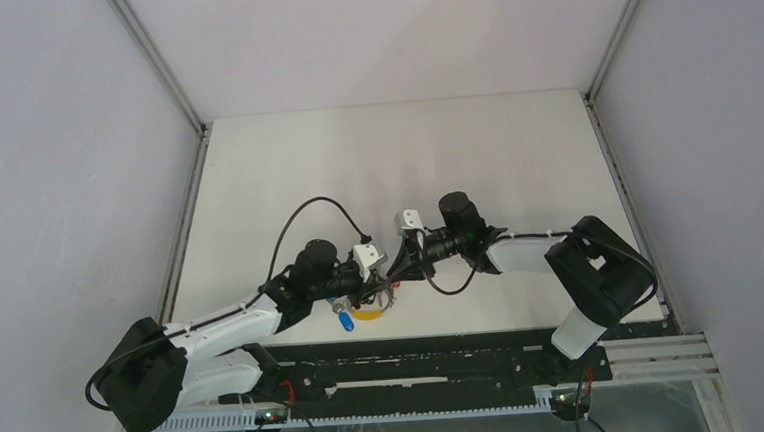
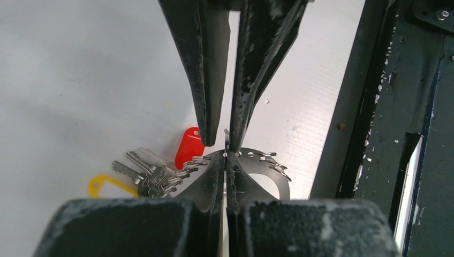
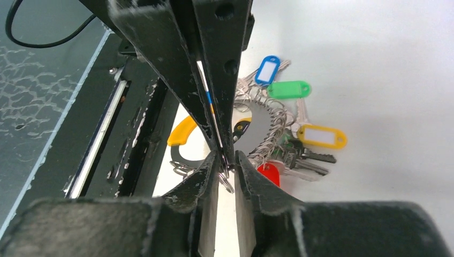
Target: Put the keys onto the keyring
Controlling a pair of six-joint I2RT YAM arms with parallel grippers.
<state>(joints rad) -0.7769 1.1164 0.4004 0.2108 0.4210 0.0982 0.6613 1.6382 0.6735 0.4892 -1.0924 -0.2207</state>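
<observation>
The keyring [image 2: 267, 170] is a flat grey ring, with a yellow part [image 3: 182, 131], edged with small wire loops. It lies near the table's front edge [image 1: 369, 309]. The keys [image 2: 147, 172] are silver blades bunched on it, with red [image 2: 188, 145], yellow [image 3: 321, 136], green [image 3: 289, 89] and blue [image 3: 266, 69] heads. My left gripper [image 2: 226, 155] is shut on a small wire loop above the keyring's rim. My right gripper [image 3: 227, 159] meets it tip to tip, its jaws slightly apart around the left fingertips and a small wire loop [image 3: 228, 182].
The black base rail [image 1: 417, 359] runs just in front of the keyring, close to both grippers [image 2: 375, 107]. A black cable [image 1: 307, 209] loops above the left wrist. White table surface [image 1: 404, 154] stretches beyond the arms.
</observation>
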